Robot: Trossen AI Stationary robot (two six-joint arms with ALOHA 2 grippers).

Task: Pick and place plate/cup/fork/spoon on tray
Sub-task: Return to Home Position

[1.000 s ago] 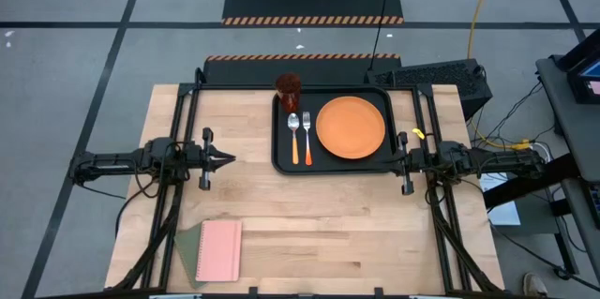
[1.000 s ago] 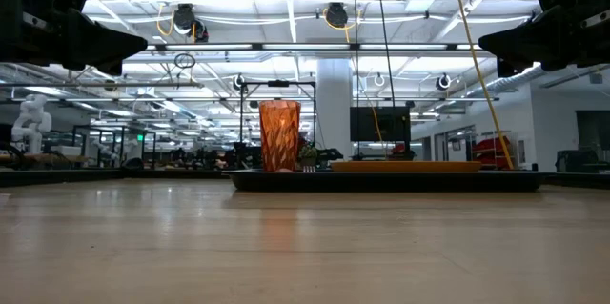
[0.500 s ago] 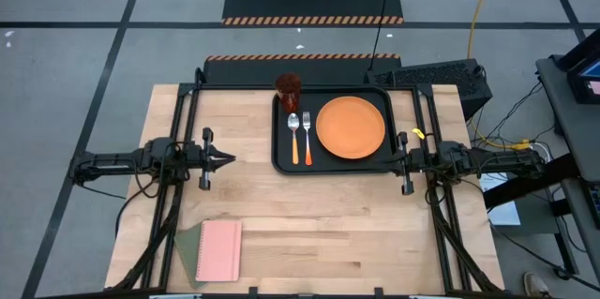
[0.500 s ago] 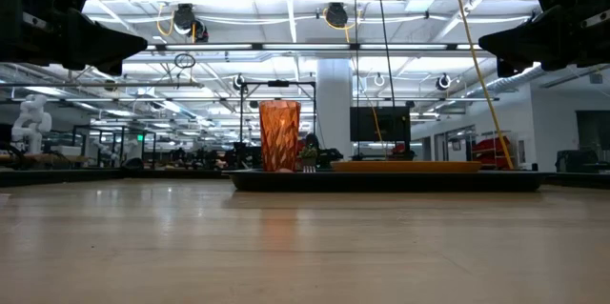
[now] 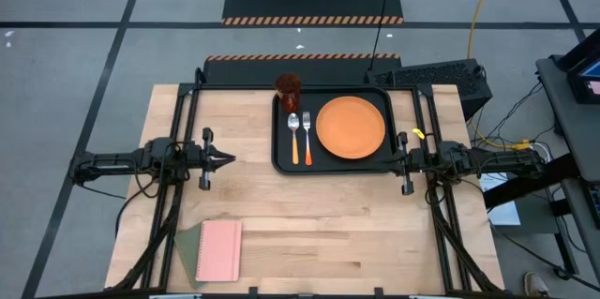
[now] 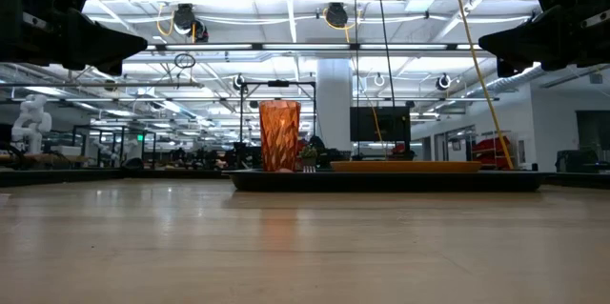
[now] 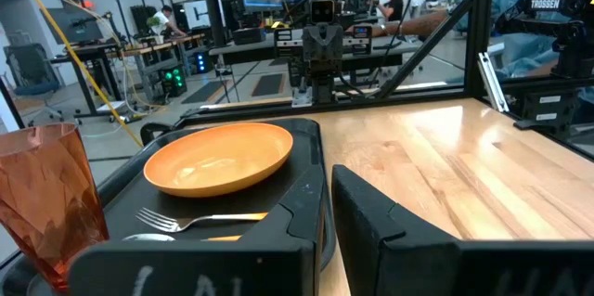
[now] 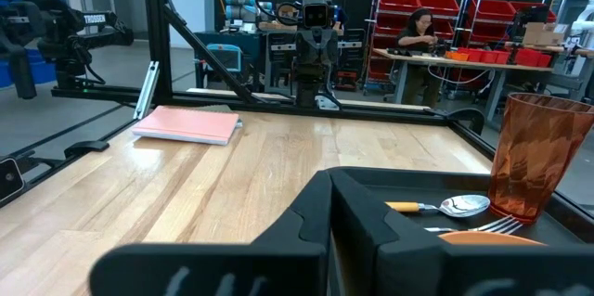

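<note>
Plate (image 5: pixel 352 127), cup (image 5: pixel 288 90), fork (image 5: pixel 307 140) and spoon (image 5: pixel 293 140) are sitting in the tray (image 5: pixel 280 144) while the left gripper (image 5: pixel 228 159) and right gripper (image 5: pixel 397 159) are hovering, fingers together, the right just beside the rim, where any dip risks nudging it.

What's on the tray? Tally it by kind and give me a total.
plate: 1
cup: 1
fork: 1
spoon: 1
Total: 4, all on the tray.
</note>
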